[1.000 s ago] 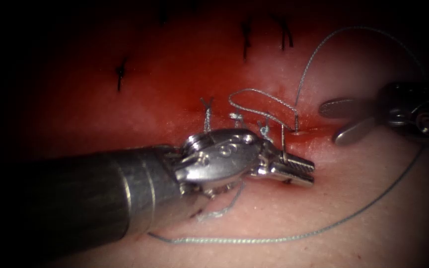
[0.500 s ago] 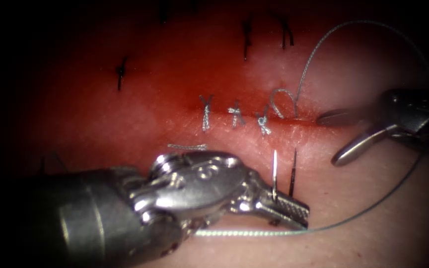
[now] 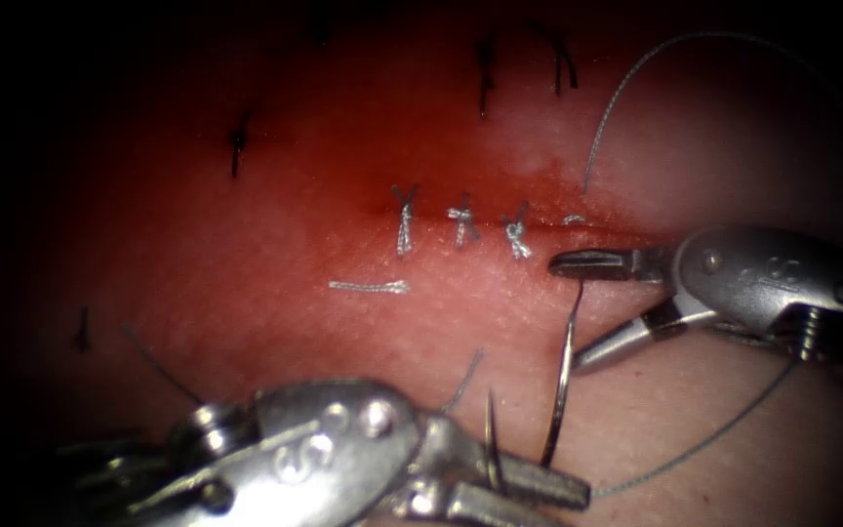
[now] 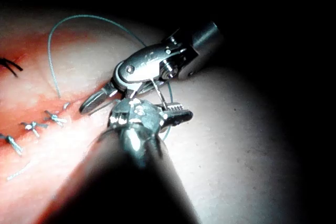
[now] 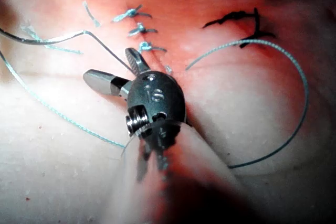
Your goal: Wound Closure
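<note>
The needle is out of the tissue. It stands up over the pale skin in front of the cut, close to the cut's right end. The left pincer is closed on the needle near its bottom end. The rest of the curve goes up from there, and its top end is right beside the upper jaw of the right pincer. I cannot tell if it touches that jaw.

The right pincer is wide open and holds nothing. Its top jaw lies along the cut and its lower jaw points down to the left. In the left wrist view the left pincer is just under the right pincer.

The thread comes out of the tissue at the right end of the cut. It goes up in a big loop and comes round under the right pincer toward the left pincer. Three tied stitches sit across the cut to the left of that spot. A short cut end of thread lies on the tissue in front of them. Red fluid covers the tissue around the cut.
</note>
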Controlling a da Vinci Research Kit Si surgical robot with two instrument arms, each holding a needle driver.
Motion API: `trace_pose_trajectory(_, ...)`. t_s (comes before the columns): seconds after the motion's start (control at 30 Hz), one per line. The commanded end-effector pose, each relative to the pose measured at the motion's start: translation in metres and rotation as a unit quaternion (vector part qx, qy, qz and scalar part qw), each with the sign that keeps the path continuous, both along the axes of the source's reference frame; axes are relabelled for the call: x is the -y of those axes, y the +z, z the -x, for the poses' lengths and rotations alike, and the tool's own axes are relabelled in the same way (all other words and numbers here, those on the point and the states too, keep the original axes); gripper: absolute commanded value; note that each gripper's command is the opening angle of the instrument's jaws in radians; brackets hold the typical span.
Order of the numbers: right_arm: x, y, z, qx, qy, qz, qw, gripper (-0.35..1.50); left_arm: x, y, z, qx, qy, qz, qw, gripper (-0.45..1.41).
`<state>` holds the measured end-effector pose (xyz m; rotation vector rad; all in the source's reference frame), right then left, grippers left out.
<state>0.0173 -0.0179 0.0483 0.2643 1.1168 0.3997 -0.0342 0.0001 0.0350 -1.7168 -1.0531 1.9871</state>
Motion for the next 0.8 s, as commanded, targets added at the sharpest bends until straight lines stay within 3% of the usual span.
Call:
trace_pose_trajectory(0.03,0.0001,0.0018,-0.0006,0.012,-0.011,0.001,1.0,1.15,-0.0003,0.0002,0.0005,-0.003,-0.004,0.008,1.0,-0.45)
trace_pose_trajectory(0.4,0.0018,0.0049,0.001,0.079,-0.04,-0.051,0.995,1.08,-0.0018,-0.0037,-0.0027,-0.009,-0.044,0.062,0.997,-0.45)
trace_pose_trajectory(0.47,0.0021,0.0048,0.0012,0.081,-0.042,-0.067,0.994,0.91,-0.0018,-0.0039,-0.003,-0.012,-0.045,0.066,0.997,-0.45)
trace_pose_trajectory(0.5,0.0022,0.0048,0.0013,0.079,-0.043,-0.076,0.993,0.69,-0.0018,-0.004,-0.0031,-0.013,-0.047,0.069,0.996,-0.45)
trace_pose_trajectory(0.53,0.0024,0.0046,0.0016,0.074,-0.046,-0.087,0.992,0.07,-0.0019,-0.004,-0.0032,-0.016,-0.048,0.069,0.996,-0.45)
trace_pose_trajectory(0.57,0.0028,0.0041,0.0019,0.075,-0.039,-0.115,0.99,-0.35,-0.002,-0.004,-0.0034,-0.02,-0.051,0.077,0.996,-0.45)
trace_pose_trajectory(0.8,0.0033,0.0015,0.0011,0.086,0.006,-0.2,0.976,-0.35,-0.0028,-0.0038,-0.0044,-0.041,-0.066,0.109,0.991,-0.45)
